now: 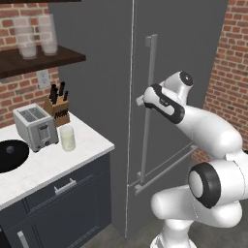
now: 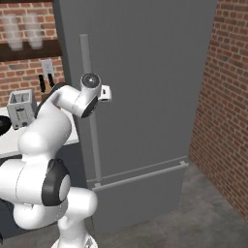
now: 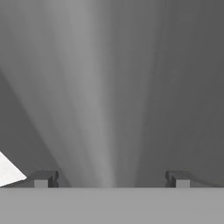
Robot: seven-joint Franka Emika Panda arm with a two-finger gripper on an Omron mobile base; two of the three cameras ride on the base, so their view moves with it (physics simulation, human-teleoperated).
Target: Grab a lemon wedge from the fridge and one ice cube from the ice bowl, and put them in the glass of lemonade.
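**Tool spread wide at the fridge handle, door shut**

The tool (image 3: 109,178) stands with its two dark finger tips (image 3: 43,178) far apart, one at each lower corner of the hand view, and nothing is clamped between them. Straight ahead of it, filling the gap, runs the pale grey bar handle (image 1: 149,109) of the fridge (image 2: 145,97), seen very close and blurred. From the left base camera the white hand sits right at the handle, about halfway up the bar; whether the tips already touch the bar I cannot tell. From the right base camera the wrist is at the same height on the handle (image 2: 90,121), with a small white part of the hand poking past the bar onto the door side.

The fridge door is closed, so the lemon wedge cannot be seen.

Well off to the tool's left and lower down is the white table (image 1: 58,160). On it, nearest the tool, stands the glass of lemonade (image 1: 67,138) with pale liquid. Just beyond it is a silver toaster (image 1: 36,127), with a knife block (image 1: 58,109) behind. Farthest from the tool, at the picture's left edge, lies the black ice bowl (image 1: 12,154), holding a small pale ice cube (image 1: 10,149). Above the table, a dark wall shelf (image 1: 41,60) carries two frosted glasses (image 1: 38,35).
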